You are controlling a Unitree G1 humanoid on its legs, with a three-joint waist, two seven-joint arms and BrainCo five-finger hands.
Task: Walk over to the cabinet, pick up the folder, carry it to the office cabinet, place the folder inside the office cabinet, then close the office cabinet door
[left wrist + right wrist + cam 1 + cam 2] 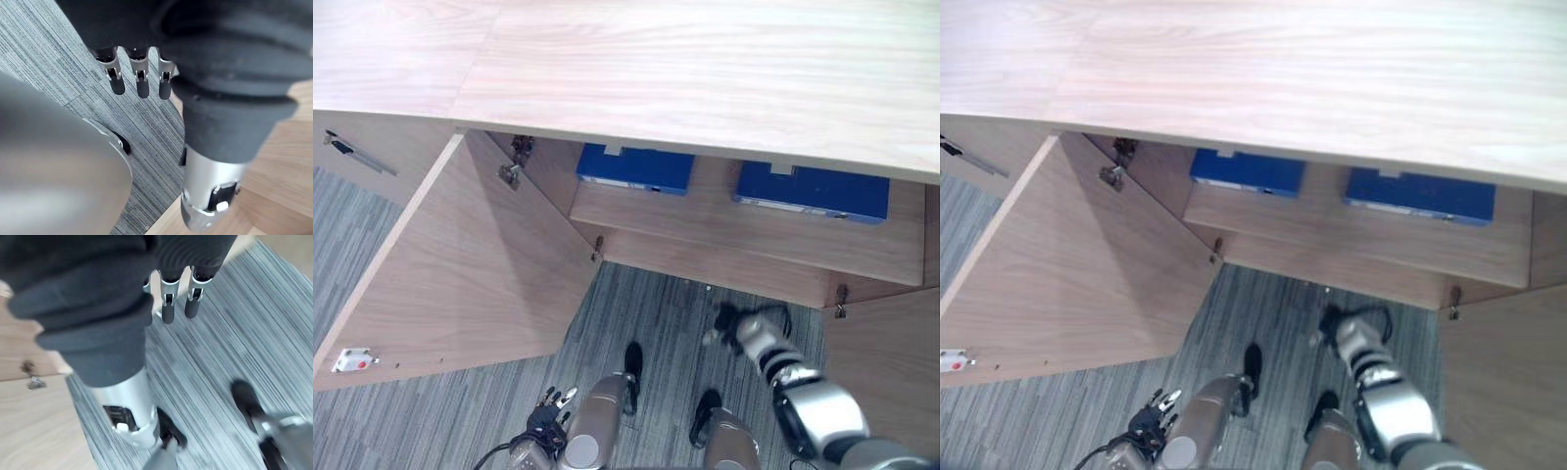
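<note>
Up ahead of the right hand (732, 326), the right blue folder (811, 191) lies flat on the cabinet shelf (724, 233), long axis crosswise; the left blue folder (634, 166) is farther off. Right hand empty, fingers relaxed; left hand (548, 411) low, slack, empty.

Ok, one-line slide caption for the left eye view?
Open office cabinet, two blue folders on its shelf; both hands open and empty, right hand near its base, left hand lower.
</note>
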